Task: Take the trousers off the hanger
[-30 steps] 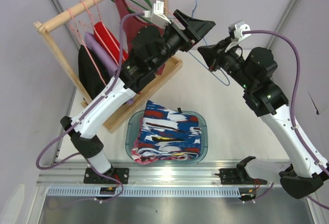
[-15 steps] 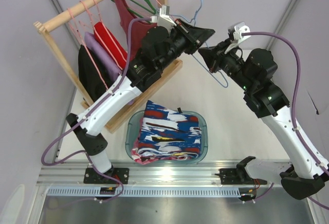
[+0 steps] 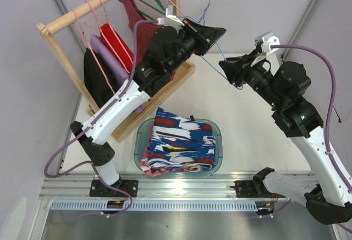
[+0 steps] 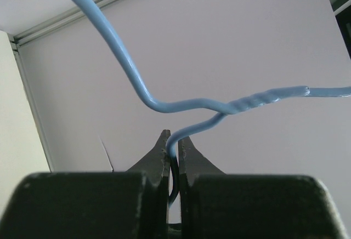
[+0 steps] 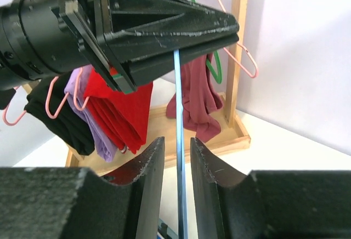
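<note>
- Left fingers [image 4: 158,159] pinch the hanger [image 4: 186,106] wire just under its twisted neck; a second ago they were spread.
- Right fingers [image 5: 147,165] have just parted: the wire runs down the gap between them with no pinch. That arm has backed off toward the right of the top view.
- So the hanger has passed from right to left. It is bare, at upper centre, near the rack [image 3: 66,22].
- Trousers [image 3: 181,138] lie bunched in the basin [image 3: 219,141] at lower centre, unmoved, well apart from the hanger.
- Removal looks done; probably only stowing the hanger remains.
</note>
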`<control>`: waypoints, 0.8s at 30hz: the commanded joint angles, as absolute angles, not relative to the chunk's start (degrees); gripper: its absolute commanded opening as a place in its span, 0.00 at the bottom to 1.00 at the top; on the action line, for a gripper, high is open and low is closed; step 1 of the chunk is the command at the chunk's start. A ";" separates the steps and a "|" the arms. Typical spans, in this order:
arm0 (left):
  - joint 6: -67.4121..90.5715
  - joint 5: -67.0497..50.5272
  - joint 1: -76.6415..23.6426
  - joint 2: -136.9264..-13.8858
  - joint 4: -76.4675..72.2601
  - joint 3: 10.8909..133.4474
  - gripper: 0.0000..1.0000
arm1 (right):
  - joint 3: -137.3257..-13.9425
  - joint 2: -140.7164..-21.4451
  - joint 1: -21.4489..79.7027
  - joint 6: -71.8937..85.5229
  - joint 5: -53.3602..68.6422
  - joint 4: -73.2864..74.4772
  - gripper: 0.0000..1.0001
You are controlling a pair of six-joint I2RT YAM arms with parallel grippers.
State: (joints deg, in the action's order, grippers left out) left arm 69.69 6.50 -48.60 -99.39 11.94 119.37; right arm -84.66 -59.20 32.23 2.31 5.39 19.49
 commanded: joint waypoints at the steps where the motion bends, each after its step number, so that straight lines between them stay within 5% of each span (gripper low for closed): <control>1: 71.19 7.47 -48.08 -98.44 9.41 120.67 0.00 | -84.81 -58.71 32.26 1.32 4.83 21.88 0.32; 7: 71.54 6.95 -47.99 -98.79 9.23 120.76 0.00 | -84.29 -59.15 32.34 0.62 5.36 22.94 0.32; 15: 72.77 6.42 -47.99 -98.88 9.93 119.98 0.00 | -84.37 -59.41 32.43 0.70 3.87 21.80 0.00; 19: 73.13 5.72 -47.99 -98.79 9.58 119.44 0.01 | -84.29 -58.98 32.52 0.44 2.64 20.66 0.00; 21: 73.04 5.54 -47.90 -98.70 10.28 119.44 0.08 | -84.29 -58.89 32.52 0.26 2.02 20.39 0.00; 24: 70.85 5.54 -47.81 -97.91 10.37 119.62 0.45 | -84.72 -58.54 32.52 -1.31 1.23 20.21 0.00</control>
